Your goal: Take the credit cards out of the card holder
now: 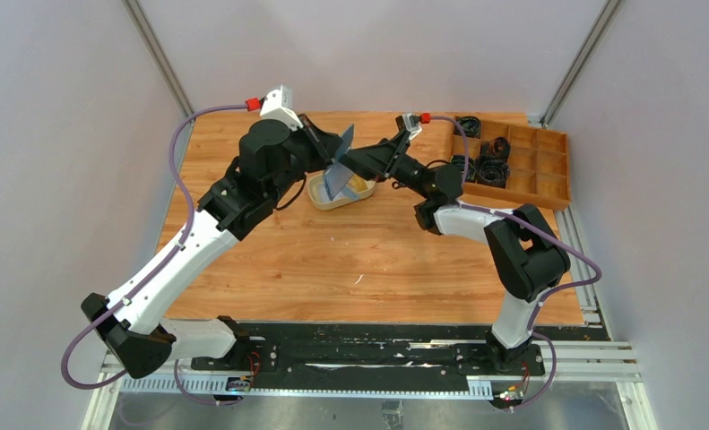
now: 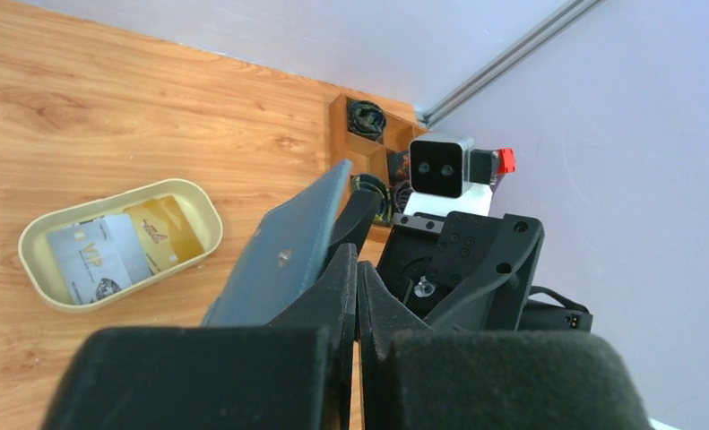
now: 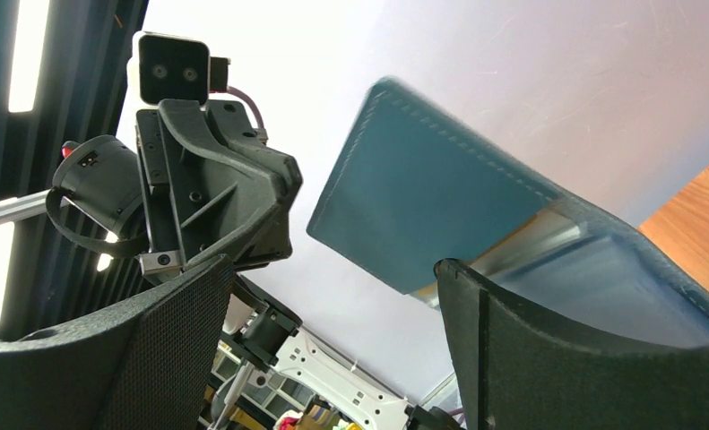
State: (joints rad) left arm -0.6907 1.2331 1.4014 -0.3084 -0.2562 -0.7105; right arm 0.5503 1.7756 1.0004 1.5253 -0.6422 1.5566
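Wood table (image 1: 332, 260) from above: the card holder (image 1: 338, 161) stands on edge in the air between the left gripper (image 1: 322, 148) and right gripper (image 1: 356, 162), over a cream tray (image 1: 324, 204). Left wrist: fingers (image 2: 332, 300) pinched shut on it, flap to their left, credit cards (image 2: 117, 251) in the tray. Right wrist: fingers (image 3: 530, 358) wide apart, card holder against one, pockets in view, kinda blurry.

We look down on the whole table (image 1: 332, 260) from above; our close wrist cameras, left angled down, right up, share the card holder (image 2: 283, 255).
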